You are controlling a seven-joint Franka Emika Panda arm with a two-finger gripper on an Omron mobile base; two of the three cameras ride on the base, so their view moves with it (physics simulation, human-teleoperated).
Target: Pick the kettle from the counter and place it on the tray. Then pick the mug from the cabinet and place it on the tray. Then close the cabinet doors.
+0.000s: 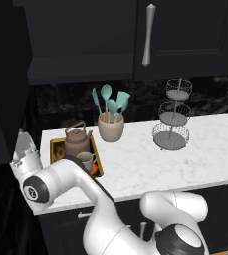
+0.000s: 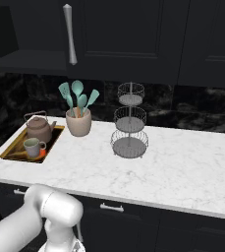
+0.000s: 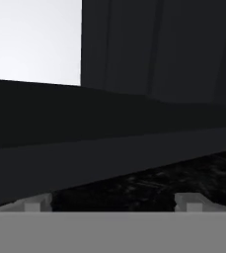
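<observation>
The brown-grey kettle [image 1: 77,140] [image 2: 39,127] stands upright on the gold-rimmed tray [image 1: 54,150] [image 2: 10,150] at the left end of the counter [image 1: 145,159] [image 2: 163,167]. The small mug [image 1: 86,159] [image 2: 33,146] sits on the tray just in front of the kettle. My gripper [image 1: 23,142] [image 3: 114,202] is left of the tray, off the counter's end, pointing up beside the left cabinet door [image 1: 3,74], which is swung open. Its fingertips [image 3: 35,202] are wide apart and hold nothing. The right door [image 1: 185,35] [image 2: 124,34] is closed, with its silver handle [image 1: 148,35] [image 2: 70,34] showing.
A beige crock of teal utensils [image 1: 110,124] [image 2: 78,120] stands right of the tray. A three-tier wire stand [image 1: 172,117] [image 2: 129,123] sits mid-counter. Dark drawers [image 2: 133,216] run below the worktop. In the hand view a dark cabinet surface [image 3: 159,49] looms close.
</observation>
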